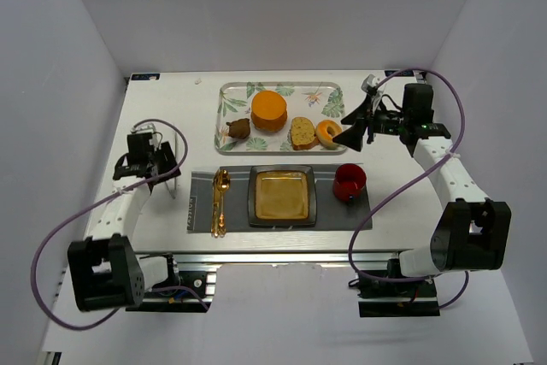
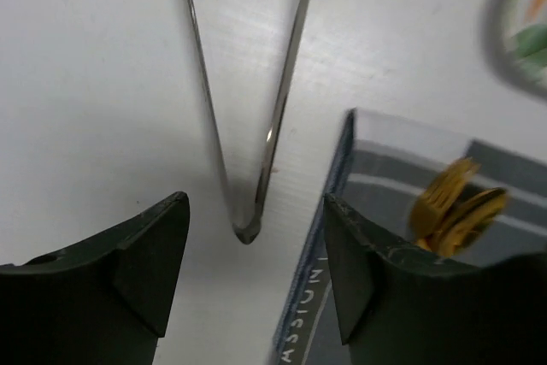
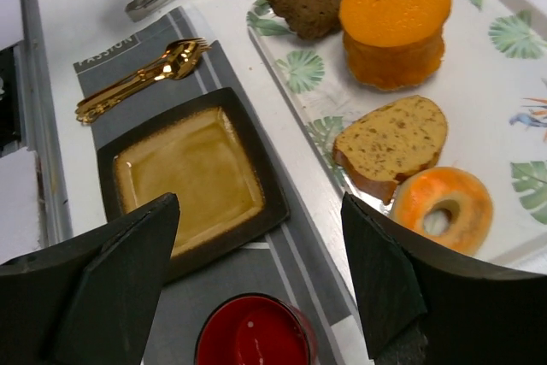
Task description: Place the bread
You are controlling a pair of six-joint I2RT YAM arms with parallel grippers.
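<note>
The bread (image 1: 302, 133) is a brown-crusted slice lying on the leaf-patterned tray (image 1: 231, 96), between an orange cake and a glazed doughnut. The right wrist view shows the bread (image 3: 391, 144) just ahead and to the right of my right gripper (image 3: 261, 211). That gripper (image 1: 349, 126) is open and empty, hovering off the tray's right end. A dark square plate (image 1: 281, 196) with a tan centre (image 3: 184, 177) sits on the grey placemat. My left gripper (image 2: 256, 211) is open and empty, low over the table at the mat's left edge (image 1: 169, 173).
The tray also holds an orange cake (image 3: 395, 19), a doughnut (image 3: 444, 207) and a brown lump (image 3: 303, 8). A red cup (image 1: 349, 182) stands right of the plate, gold cutlery (image 1: 220, 203) left of it. Metal tongs (image 2: 248, 126) lie before the left gripper.
</note>
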